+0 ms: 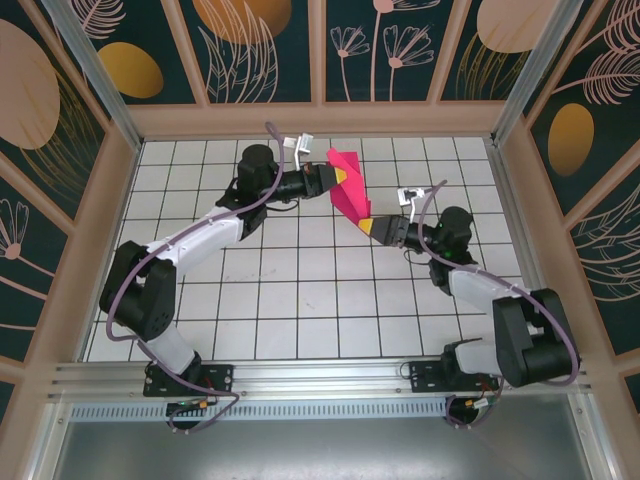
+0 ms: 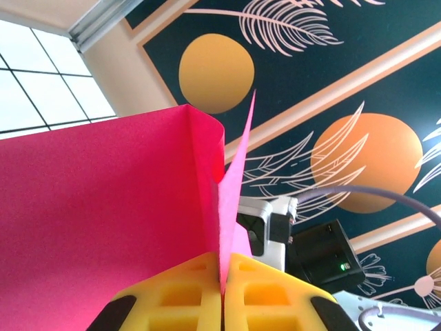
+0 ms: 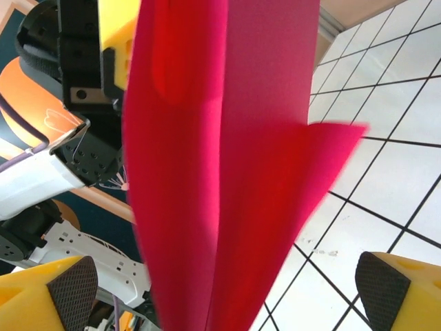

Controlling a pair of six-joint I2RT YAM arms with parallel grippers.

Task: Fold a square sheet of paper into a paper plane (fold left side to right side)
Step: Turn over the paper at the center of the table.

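The folded magenta-pink sheet of paper (image 1: 350,188) hangs in the air above the far middle of the tiled table (image 1: 300,300), creased into a narrow pointed shape. My left gripper (image 1: 333,179) is shut on it from the left; its yellow fingers (image 2: 172,296) pinch a thin flap of the paper (image 2: 103,221) between them. My right gripper (image 1: 372,226) is at the paper's lower tip, open wide. Its two pads (image 3: 69,289) stand far apart on either side of the hanging paper (image 3: 220,172) and do not touch it.
Wooden-framed walls with dark leaf-patterned panels (image 1: 260,50) close in the table on three sides. The metal rail (image 1: 320,375) with both arm bases runs along the near edge. The left arm (image 1: 190,245) and right arm (image 1: 480,290) reach over the tiles from that side.
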